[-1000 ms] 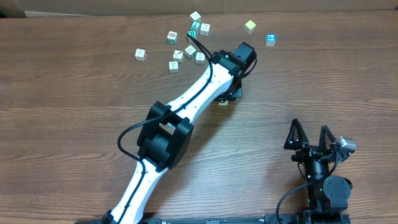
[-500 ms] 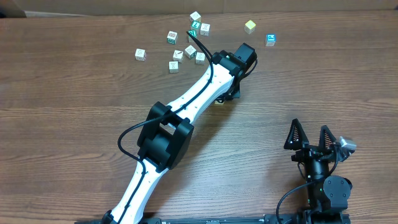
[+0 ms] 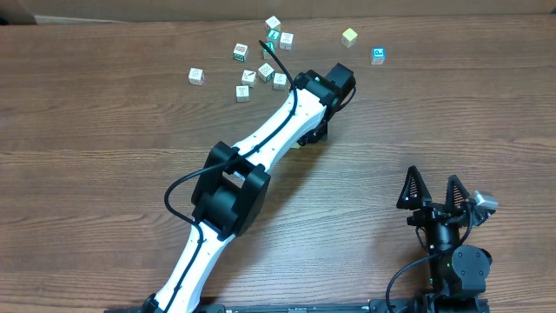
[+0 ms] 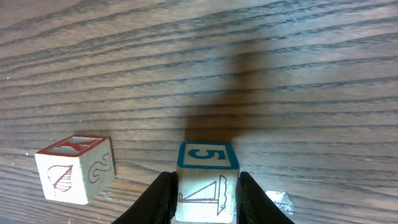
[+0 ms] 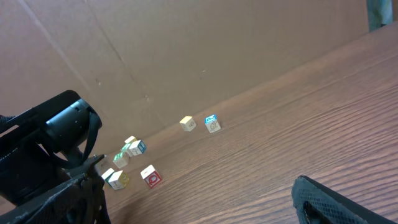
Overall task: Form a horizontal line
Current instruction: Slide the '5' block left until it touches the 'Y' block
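Note:
My left gripper point(image 4: 206, 188) is shut on a pale wooden cube point(image 4: 207, 155) with a blue-framed 5 on top and a sailboat drawing on its side. It holds the cube just above the table. A second cube point(image 4: 74, 168) with red marks sits apart to its left. From overhead the left wrist point(image 3: 326, 87) hides the held cube. My right gripper point(image 3: 432, 187) stands open and empty near the front right. No horizontal line is in view; the other cubes lie loose.
Several loose cubes point(image 3: 261, 74) are scattered at the back of the wooden table point(image 3: 104, 148), with a yellow-topped cube point(image 3: 349, 36) and a blue-marked cube point(image 3: 378, 56) further right. A brown cardboard wall point(image 5: 186, 56) stands behind them.
The left wrist has shifted a little to the left over the table, still holding the cube. The right arm has not moved.

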### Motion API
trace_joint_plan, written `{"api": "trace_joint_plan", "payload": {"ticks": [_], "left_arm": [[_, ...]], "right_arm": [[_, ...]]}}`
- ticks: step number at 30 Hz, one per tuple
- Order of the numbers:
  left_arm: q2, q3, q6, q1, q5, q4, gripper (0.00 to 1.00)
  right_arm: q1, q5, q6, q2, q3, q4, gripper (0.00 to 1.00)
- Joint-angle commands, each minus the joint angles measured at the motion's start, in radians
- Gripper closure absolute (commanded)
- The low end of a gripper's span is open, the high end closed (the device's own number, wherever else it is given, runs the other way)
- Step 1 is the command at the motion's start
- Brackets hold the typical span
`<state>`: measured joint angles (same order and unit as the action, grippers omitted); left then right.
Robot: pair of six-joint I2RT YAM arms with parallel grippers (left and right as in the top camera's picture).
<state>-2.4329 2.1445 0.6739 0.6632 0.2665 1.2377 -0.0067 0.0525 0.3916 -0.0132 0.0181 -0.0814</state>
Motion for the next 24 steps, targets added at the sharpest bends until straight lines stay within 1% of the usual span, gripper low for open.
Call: {"api": "trace_joint_plan", "payload": {"ticks": [1,2,5,7,11,16,18,20,22,24], "left_arm": [[0.004,-0.005,-0.016,-0.018,0.021,0.012,0.73],[0.004,-0.005,-0.016,-0.019,0.017,0.013,0.71],[0.004,-0.005,-0.016,-0.020,0.010,0.015,0.71],[0.004,-0.005,-0.016,-0.022,0.010,0.015,0.67],[0.004,-0.005,-0.016,-0.023,0.003,0.015,0.52],[0.006,0.058,-0.018,-0.031,0.031,0.011,0.48],[0.006,0.105,-0.024,-0.039,0.028,0.010,0.48],[0.006,0.145,-0.024,-0.047,0.018,0.004,0.56],[0.006,0.149,-0.024,-0.048,-0.036,-0.020,0.96],[0.002,0.146,-0.024,-0.047,-0.096,-0.029,0.96]], "right_arm": [[-0.006,0.006,-0.007,0.006,-0.010,0.005,0.00],[-0.006,0.006,-0.007,0.006,-0.010,0.005,0.00],[-0.006,0.006,-0.007,0.006,-0.010,0.005,0.00],[-0.006,0.006,-0.007,0.006,-0.010,0.005,0.00],[-0.006,0.006,-0.007,0.006,-0.010,0.005,0.00],[-0.006,0.006,-0.007,0.006,-0.010,0.005,0.00],[-0.006,0.006,-0.007,0.006,-0.010,0.005,0.00],[-0.006,0.006,-0.007,0.006,-0.010,0.005,0.00],[-0.006,0.006,-0.007,0.006,-0.010,0.005,0.00],[-0.006,0.006,-0.007,0.006,-0.010,0.005,0.00]]}}
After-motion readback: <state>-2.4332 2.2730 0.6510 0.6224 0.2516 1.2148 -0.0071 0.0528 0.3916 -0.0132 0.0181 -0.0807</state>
